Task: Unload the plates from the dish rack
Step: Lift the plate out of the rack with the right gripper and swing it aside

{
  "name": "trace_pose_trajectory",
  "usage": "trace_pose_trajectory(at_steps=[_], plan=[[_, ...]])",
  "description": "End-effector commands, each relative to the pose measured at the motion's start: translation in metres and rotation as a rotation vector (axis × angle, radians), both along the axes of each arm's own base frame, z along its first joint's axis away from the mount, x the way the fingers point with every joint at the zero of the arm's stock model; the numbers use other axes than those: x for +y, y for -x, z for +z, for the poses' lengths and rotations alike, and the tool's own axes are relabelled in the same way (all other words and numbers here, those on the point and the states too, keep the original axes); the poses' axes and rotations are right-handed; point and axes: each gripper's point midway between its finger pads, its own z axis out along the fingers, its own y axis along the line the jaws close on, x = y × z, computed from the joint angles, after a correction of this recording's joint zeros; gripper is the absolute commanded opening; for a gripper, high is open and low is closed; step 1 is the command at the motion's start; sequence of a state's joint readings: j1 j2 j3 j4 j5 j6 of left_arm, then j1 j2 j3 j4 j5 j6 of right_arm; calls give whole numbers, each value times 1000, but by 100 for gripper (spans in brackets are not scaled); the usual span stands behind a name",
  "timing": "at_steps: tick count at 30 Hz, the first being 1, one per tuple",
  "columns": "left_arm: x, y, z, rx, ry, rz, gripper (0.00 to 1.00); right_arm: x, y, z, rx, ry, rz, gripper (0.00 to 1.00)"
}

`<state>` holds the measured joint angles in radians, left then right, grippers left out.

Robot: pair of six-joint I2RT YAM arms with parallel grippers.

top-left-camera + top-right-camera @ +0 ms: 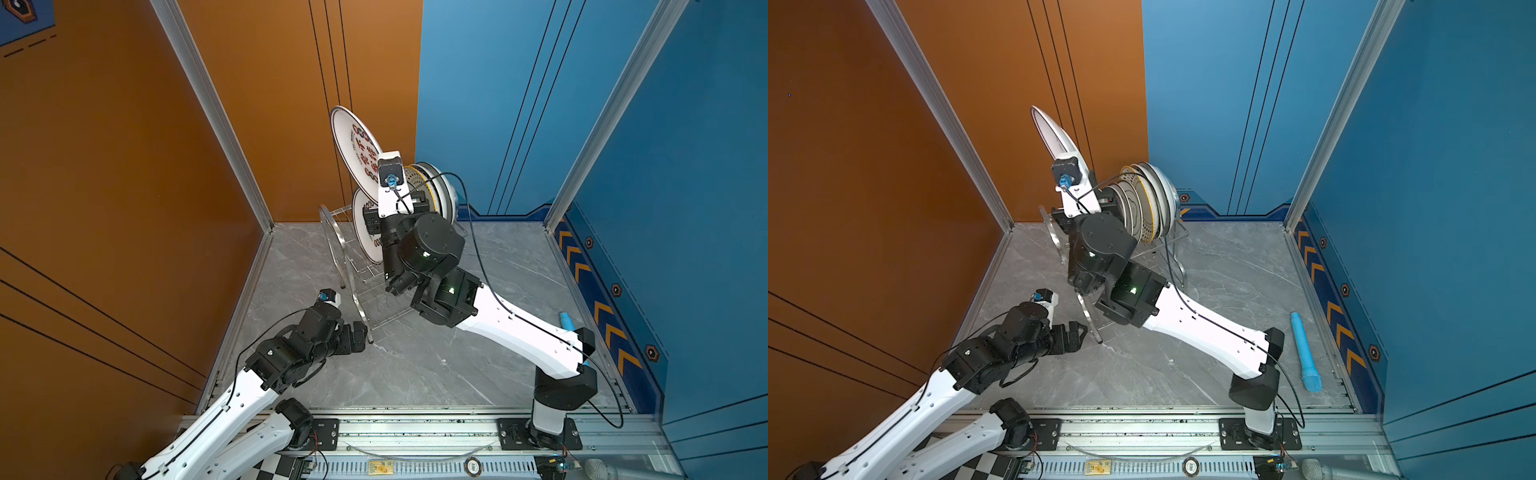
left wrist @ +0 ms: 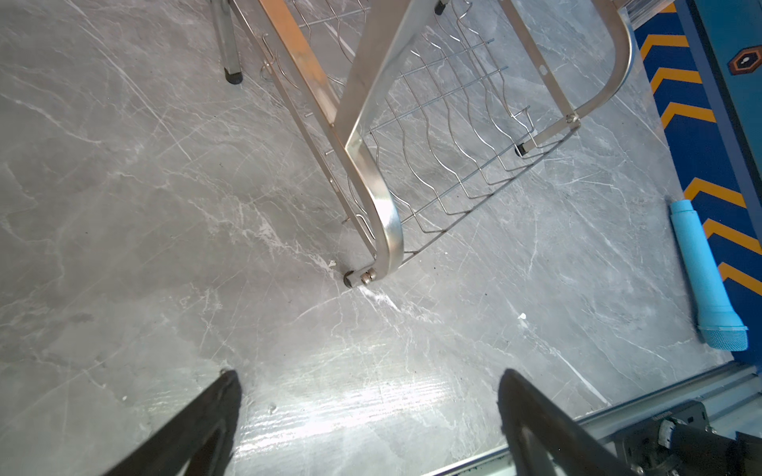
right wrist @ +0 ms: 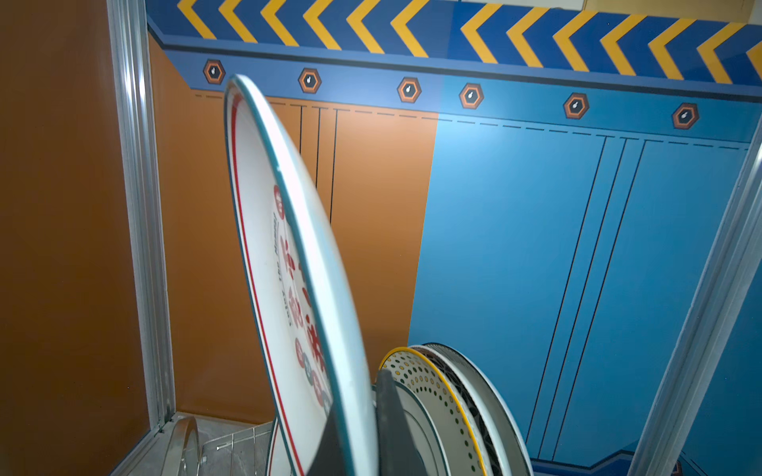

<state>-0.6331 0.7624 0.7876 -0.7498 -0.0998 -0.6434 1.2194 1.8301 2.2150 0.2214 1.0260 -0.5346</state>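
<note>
Early stage. My right gripper [image 3: 356, 428] is clamped on the rim of the red-character plate [image 1: 355, 141], which is on edge and raised above the other plates in the dish rack [image 1: 332, 237]. My left gripper [image 2: 367, 416] is wide open and empty, low beside the rack's near corner leg. Left in the rack are a second red-character plate [image 1: 368, 239], the yellow-rimmed dotted plate [image 3: 429, 391] and several packed behind it. I can't tell the exact count. No plate lies on the table [image 1: 415, 365], so I judge nearly all the unloading remains.
</note>
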Motion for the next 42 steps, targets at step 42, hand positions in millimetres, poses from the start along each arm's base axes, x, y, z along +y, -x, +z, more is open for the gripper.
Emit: trace_pose_trajectory(at_steps=[42], plan=[[-151,6,-22,0,25,-362,96,-398,125,-249,309,-423,-344,0]])
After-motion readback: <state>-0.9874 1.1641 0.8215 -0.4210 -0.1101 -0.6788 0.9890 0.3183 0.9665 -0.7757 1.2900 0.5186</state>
